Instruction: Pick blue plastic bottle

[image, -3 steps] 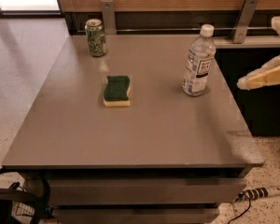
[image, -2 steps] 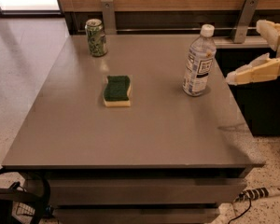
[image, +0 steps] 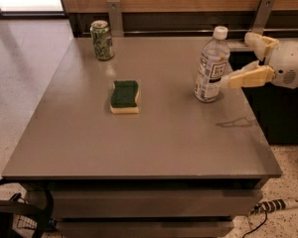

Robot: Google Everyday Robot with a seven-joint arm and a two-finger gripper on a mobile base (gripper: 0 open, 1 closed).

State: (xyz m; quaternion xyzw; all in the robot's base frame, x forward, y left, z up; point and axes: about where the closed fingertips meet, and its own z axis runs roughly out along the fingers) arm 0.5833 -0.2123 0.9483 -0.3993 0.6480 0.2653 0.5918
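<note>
The tall, clear blue plastic bottle, white-capped and white-labelled, is standing upright near the right edge of the flat grey table. The cream-coloured two-finger gripper is hovering just to the right of it in the view, its fingers spreading wide and holding nothing. The lower finger is pointing at the bottle's side, tip just beside it; contact cannot be told. A green drink can is standing at the far left corner, and a green-topped yellow sponge is lying mid-table, both well apart from the bottle.
</note>
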